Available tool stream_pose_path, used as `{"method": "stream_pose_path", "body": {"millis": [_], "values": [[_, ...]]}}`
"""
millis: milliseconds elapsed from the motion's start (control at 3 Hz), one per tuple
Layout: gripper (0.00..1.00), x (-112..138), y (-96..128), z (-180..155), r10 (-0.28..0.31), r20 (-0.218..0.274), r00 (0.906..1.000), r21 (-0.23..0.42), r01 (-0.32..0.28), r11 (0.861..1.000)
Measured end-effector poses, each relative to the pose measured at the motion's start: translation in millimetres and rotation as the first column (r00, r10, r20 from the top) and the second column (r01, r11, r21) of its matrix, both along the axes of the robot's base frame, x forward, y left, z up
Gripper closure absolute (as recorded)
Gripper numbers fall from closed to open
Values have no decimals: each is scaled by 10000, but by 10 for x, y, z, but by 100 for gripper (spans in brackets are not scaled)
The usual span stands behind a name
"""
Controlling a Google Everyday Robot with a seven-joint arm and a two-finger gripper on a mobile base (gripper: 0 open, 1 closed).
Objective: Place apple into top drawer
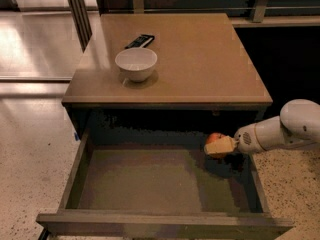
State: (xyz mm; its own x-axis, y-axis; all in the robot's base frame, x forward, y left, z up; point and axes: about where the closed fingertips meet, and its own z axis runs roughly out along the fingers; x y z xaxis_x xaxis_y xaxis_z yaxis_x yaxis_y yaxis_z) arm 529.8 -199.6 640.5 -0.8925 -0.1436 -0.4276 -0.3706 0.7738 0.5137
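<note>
The top drawer [150,221] is pulled open below the cabinet top, and its grey-brown floor is bare. My gripper [218,146] reaches in from the right on a white arm and hangs over the drawer's back right part. It is opening around the small red-orange apple [215,137], which shows just above the pale fingers [221,147]. The apple is above the drawer floor, near the right wall.
A white bowl [136,63] stands on the wooden cabinet top [200,59], with a black remote [139,41] just behind it. Shiny floor lies to the left, speckled floor at the front corners. A dark opening is to the right of the cabinet.
</note>
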Motion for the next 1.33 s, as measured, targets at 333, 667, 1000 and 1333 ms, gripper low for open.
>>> {"method": "stream_pose_path", "body": {"millis": [333, 667, 1000, 1333], "values": [[0, -8, 14, 6, 26, 38, 10000, 33, -26, 10000], [0, -11, 32, 6, 26, 38, 10000, 33, -26, 10000], [0, -167, 110, 369, 433, 903, 9950, 87, -443, 9990], [0, -167, 110, 369, 433, 903, 9950, 87, -443, 9990]]}}
